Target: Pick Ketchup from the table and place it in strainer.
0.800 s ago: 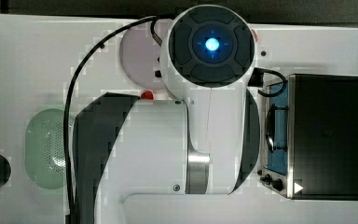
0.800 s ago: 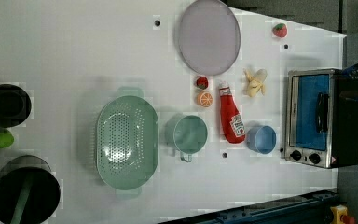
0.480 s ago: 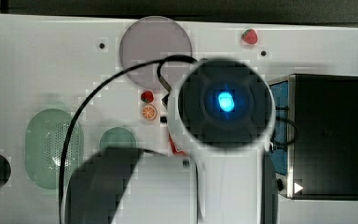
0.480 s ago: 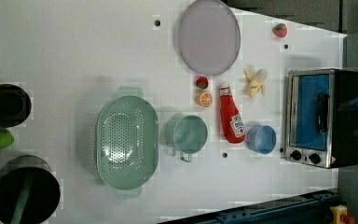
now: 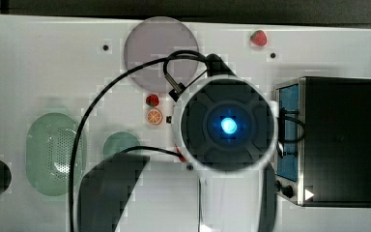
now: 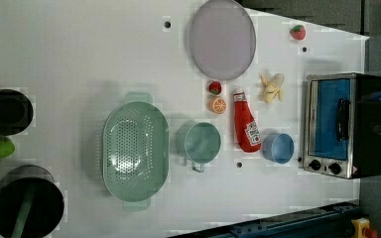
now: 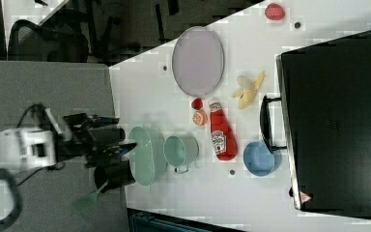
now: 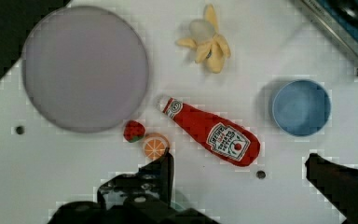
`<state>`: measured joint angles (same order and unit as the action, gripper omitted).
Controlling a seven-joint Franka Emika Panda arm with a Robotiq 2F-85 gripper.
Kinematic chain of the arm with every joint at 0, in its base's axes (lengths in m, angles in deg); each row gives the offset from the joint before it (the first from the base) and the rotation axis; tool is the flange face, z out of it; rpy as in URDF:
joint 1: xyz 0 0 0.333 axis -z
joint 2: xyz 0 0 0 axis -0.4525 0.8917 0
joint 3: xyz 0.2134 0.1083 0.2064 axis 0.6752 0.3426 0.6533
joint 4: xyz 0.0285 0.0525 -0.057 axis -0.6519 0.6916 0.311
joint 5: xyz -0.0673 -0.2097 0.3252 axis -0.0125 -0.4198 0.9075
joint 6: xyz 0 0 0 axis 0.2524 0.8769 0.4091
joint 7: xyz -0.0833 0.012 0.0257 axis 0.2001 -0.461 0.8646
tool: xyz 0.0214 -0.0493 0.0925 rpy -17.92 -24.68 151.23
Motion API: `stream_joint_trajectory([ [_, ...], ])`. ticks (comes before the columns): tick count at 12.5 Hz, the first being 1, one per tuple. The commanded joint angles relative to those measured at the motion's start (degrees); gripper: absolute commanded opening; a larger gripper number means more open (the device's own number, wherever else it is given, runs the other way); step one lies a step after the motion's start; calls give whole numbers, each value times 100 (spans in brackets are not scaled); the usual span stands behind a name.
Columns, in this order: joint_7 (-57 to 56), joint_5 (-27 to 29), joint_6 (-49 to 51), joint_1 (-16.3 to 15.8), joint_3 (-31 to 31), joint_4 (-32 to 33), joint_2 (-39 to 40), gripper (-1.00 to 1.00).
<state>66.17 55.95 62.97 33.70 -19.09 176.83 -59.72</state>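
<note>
While the gripper (image 8: 237,163) hung above the white counter (image 6: 79,59) with its fingers (image 8: 161,170) spread wide and nothing between them, the Ketchup (image 6: 245,126) lay flat on the counter, untouched. Taking the bottle as landmark in the left view: the round green cup (image 6: 202,143) sat just beside it on the left view's left, and the strainer (image 6: 135,151) lay beyond that cup, apart from the bottle and holding nothing. A blue bowl (image 6: 279,148) stood just beside the bottle's base on the left view's right, with the toaster oven (image 6: 345,126) farther that way. An orange slice (image 6: 218,104) and a small strawberry (image 6: 215,88) lay just beside the bottle's white-capped end (the cap pointed toward the lilac plate (image 6: 222,38)), and a peeled banana (image 6: 272,88) rested near the cap on the left view's right. A second strawberry (image 6: 298,32) sat well apart, near the counter's far corner. From the wrist view, the bottle (image 8: 212,133) lay diagonally between the plate (image 8: 85,67) and the blue bowl (image 8: 301,107), beyond the dark fingers. Seen in the top view, the arm's round end (image 5: 228,124) covered the bottle's spot.
</note>
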Motion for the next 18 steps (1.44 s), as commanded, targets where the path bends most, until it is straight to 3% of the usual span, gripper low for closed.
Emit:
stream_joint_trajectory([
  [1, -972, 59, -328, 40, 145, 628, 451, 100],
  [9, -5284, 3, -2227, 37, 194, 2195, 763, 100],
  [12, -5487, 3, -3176, 36, 193, 2608, 1070, 100],
  [15, -5489, -2, -3481, 19, 239, 2629, 1634, 100],
  [18, -5488, -487, -4224, 25, 233, 2598, 2202, 100],
])
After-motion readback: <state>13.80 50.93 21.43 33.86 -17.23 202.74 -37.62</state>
